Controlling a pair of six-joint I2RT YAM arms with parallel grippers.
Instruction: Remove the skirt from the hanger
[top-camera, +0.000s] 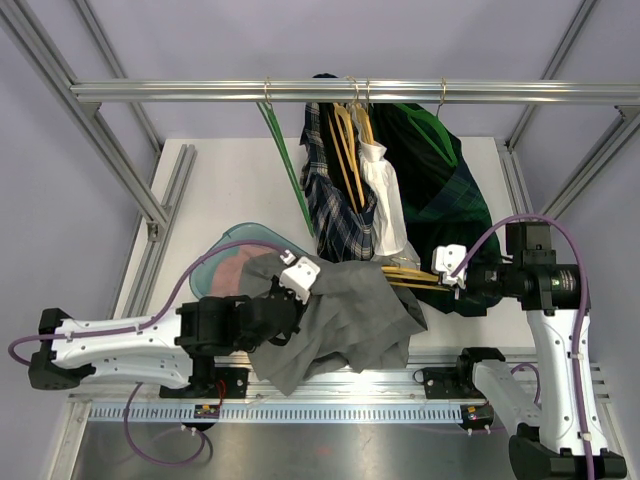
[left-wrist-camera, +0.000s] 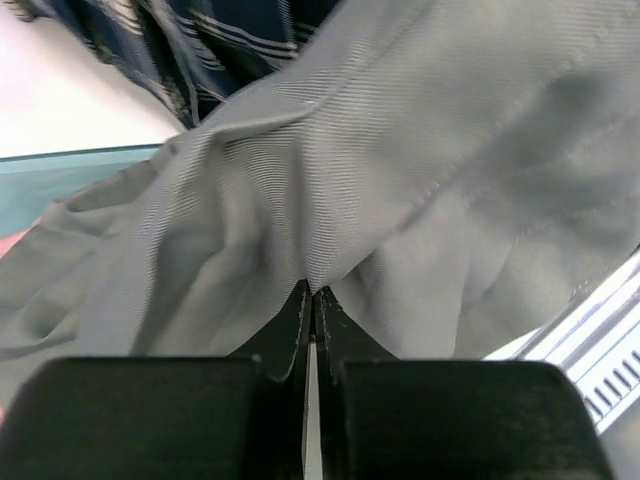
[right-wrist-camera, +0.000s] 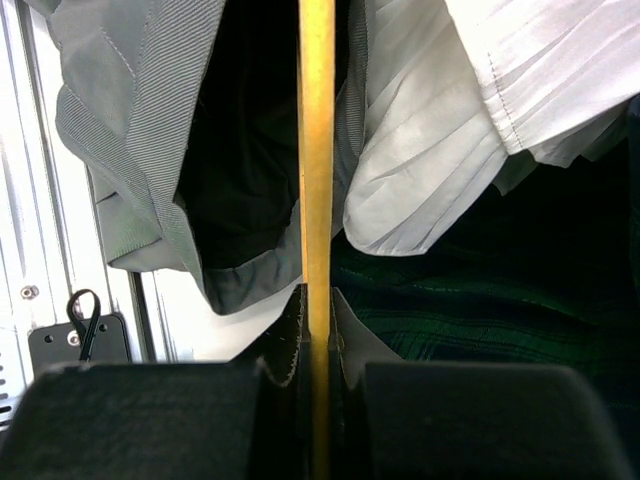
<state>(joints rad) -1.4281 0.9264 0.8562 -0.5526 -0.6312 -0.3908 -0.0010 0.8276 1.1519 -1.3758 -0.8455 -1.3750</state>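
Skirt (top-camera: 350, 320) between left fingers (left-wrist-camera: 285, 335), hanger (right-wrist-camera: 317, 150) between right fingers (right-wrist-camera: 285, 345)

The skirt (top-camera: 350, 310) seemingly hides much of the hanger (top-camera: 411, 276).

Hanging blue plaid garment (top-camera: 335, 200) and dark green garment (top-camera: 445, 185) block the white counter (top-camera: 215, 190) in its middle; the draped grey skirt (top-camera: 350, 315) covers the near edge; the far left lies open.

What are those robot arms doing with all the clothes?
They are taking a skirt off its hanger. The left fingers are pinched shut on the grey skirt, and the right fingers are clamped on the wooden hanger. The skirt is bunched between the two arms and does not look free yet.
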